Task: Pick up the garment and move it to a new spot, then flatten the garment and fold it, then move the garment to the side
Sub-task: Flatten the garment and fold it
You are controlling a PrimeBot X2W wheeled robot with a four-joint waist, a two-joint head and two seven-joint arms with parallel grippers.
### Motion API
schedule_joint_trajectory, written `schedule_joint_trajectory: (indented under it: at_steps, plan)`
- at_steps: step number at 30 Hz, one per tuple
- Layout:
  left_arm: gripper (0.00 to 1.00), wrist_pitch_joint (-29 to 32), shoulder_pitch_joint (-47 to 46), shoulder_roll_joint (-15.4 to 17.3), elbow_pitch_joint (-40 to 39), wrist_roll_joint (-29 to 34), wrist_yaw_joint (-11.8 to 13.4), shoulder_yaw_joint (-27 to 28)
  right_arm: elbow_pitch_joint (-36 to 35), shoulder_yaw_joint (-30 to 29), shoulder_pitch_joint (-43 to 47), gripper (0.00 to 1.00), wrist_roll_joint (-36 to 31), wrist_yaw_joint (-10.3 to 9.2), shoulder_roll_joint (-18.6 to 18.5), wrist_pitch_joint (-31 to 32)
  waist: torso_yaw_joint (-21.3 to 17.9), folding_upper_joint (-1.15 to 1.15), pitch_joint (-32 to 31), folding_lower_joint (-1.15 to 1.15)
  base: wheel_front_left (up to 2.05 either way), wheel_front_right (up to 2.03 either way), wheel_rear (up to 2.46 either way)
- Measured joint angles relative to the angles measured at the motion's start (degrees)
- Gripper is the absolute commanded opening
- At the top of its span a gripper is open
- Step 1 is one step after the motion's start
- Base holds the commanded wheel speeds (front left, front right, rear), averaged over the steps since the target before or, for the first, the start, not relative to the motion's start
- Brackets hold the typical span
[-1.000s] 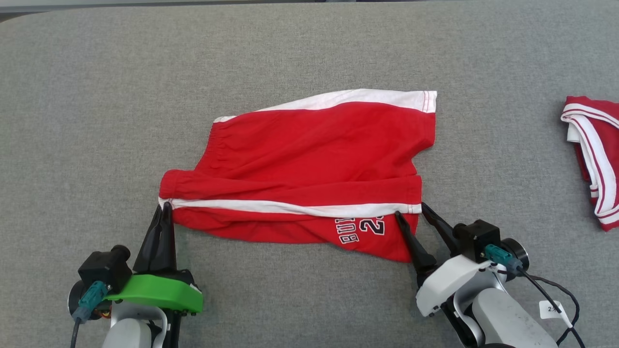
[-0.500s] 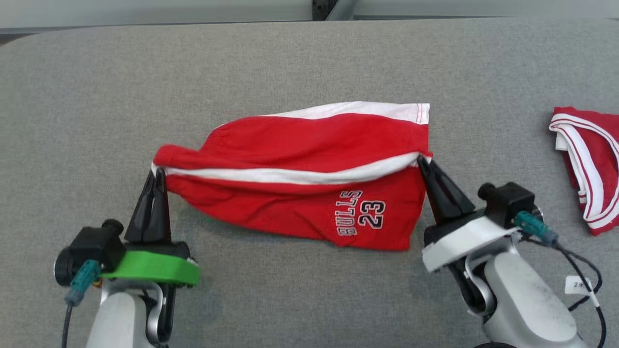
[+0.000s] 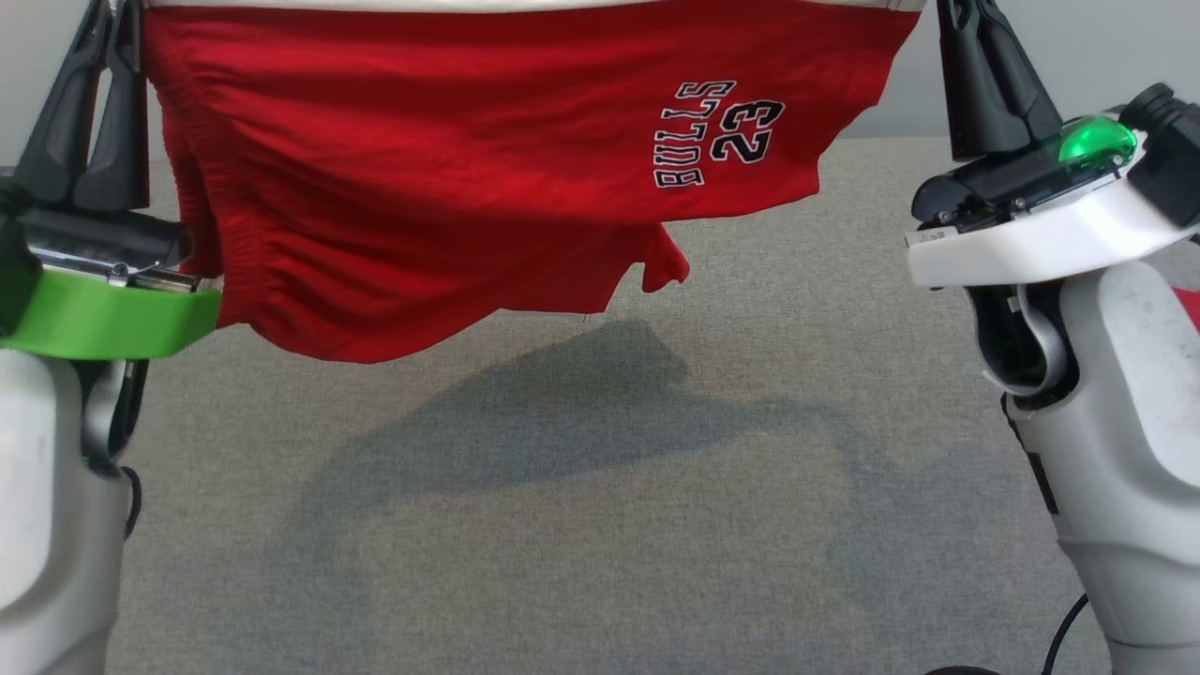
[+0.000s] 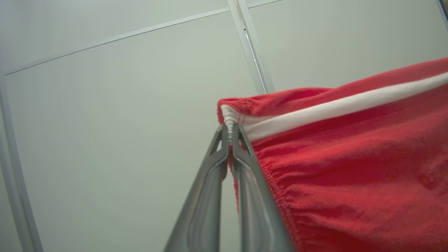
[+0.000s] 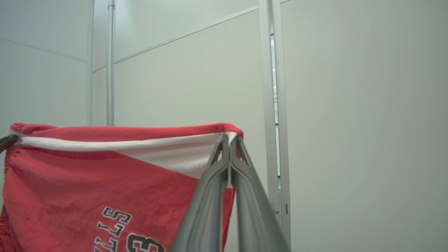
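We hold the red shorts (image 3: 450, 187) up in the air, above the grey table (image 3: 600, 562). Our left gripper (image 4: 230, 131) is pinched tight on one top corner. Our right gripper (image 5: 230, 139) is pinched tight on the other. The shorts hang between them, with their shadow (image 3: 562, 422) below. A red bit (image 3: 1189, 307) by the right arm may be more cloth.

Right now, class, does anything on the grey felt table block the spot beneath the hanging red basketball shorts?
Nothing visible does. The red basketball shorts hang from the left gripper and right gripper, both shut on their top edge; the grey felt table beneath bears just their shadow.
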Motion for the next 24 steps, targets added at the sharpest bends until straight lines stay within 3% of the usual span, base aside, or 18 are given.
schedule_joint_trajectory:
  at_steps: [3,9,16,20,24]
  plan:
    - [0.0,1.26,-2.57,3.38,1.23,-1.44,0.0,-1.66,-0.43,-0.11,-2.16,0.0,0.38,0.02,-1.19,0.59,0.14,0.0,-0.45,0.0,0.0,0.0,0.0]
    - [0.0,4.45,-6.39,5.93,5.52,-6.46,0.0,-7.91,3.59,1.78,-6.65,0.0,-0.41,0.02,-3.21,3.8,0.25,0.0,2.12,0.0,0.0,0.0,0.0]
    - [0.0,2.65,-21.45,4.57,17.84,-8.38,0.0,-14.8,14.77,5.61,-22.44,0.0,-4.93,0.02,-6.43,3.32,0.36,0.01,9.62,0.0,0.0,0.0,0.0]
    - [0.0,0.37,-34.45,3.46,23.26,-6.22,0.0,-16.16,21.79,1.43,-34.93,0.0,-8.67,0.05,-6.21,0.55,0.0,0.03,15.91,0.02,0.0,0.0,0.0]
    - [0.0,0.09,-36.72,1.51,22.92,-6.5,0.0,-15.46,21.99,-2.07,-36.61,0.0,-10.22,0.05,-5.71,0.23,-0.42,0.03,18.95,0.02,0.0,0.0,0.0]
